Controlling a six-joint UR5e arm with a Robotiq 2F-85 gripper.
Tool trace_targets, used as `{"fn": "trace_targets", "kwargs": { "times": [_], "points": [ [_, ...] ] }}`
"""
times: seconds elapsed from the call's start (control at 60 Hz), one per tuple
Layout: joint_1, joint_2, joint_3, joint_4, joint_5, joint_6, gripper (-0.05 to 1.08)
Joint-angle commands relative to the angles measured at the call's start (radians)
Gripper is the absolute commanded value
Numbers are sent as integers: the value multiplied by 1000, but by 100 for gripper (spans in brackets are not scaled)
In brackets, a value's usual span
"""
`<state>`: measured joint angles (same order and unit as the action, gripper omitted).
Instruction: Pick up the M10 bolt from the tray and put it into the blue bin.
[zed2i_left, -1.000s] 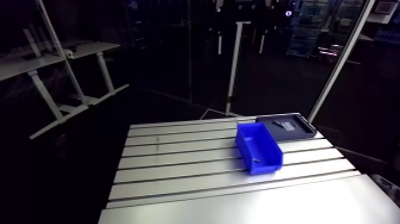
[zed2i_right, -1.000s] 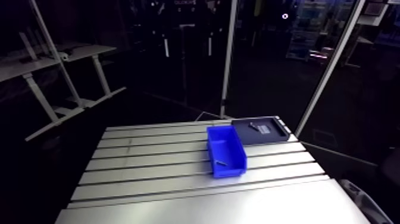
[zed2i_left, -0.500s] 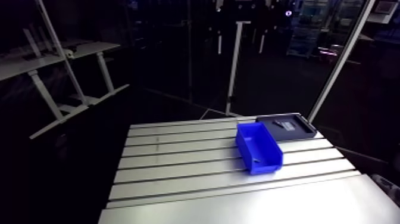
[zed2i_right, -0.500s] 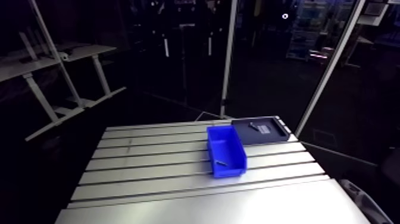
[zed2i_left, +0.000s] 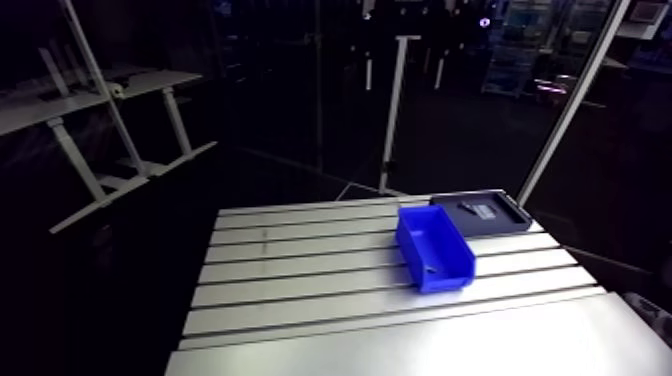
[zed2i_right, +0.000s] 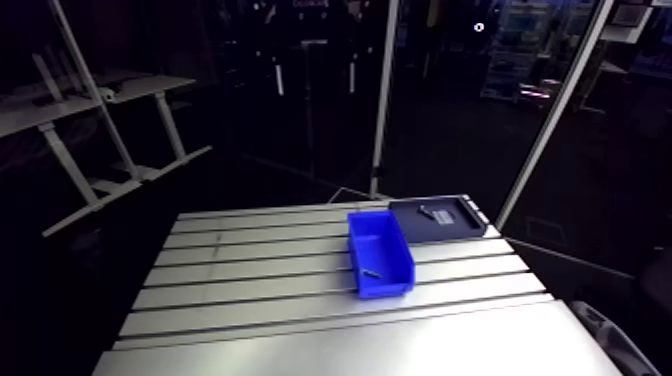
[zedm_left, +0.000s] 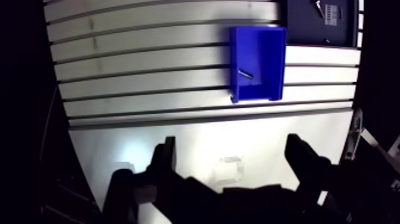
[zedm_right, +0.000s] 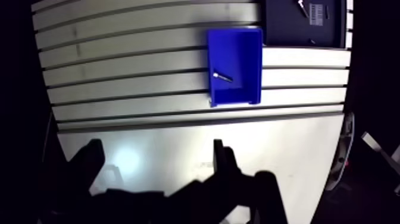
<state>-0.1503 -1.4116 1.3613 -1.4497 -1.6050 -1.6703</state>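
We find the M10 bolt (zedm_left: 244, 74) lying in the blue bin (zedm_left: 266, 56), with the gripper (zedm_left: 231, 146) spread wide and empty.

The bolt looks small, slim and grey. It lies flat and slightly askew on the bin's floor, close to the long wall farther from the tray (zedm_left: 306, 27). We cannot make out its thread or head shape. The bin sits towards the table's (zedm_left: 149, 65) far right corner, just beside the dark tray. In the wrist view the tray is cut off, and the small pale pieces on it are too tiny to identify. The fingers (zedm_left: 165, 156) show only as dark silhouettes near the table's front edge.
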Motion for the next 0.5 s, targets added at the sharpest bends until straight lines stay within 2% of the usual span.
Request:
{"fn": "trace_targets", "kwargs": {
  "times": [0.017,0.5],
  "points": [
    [0,1,2,-1,-2,1,1],
    [0,3,2,-1,0,1,1]
  ]
}}
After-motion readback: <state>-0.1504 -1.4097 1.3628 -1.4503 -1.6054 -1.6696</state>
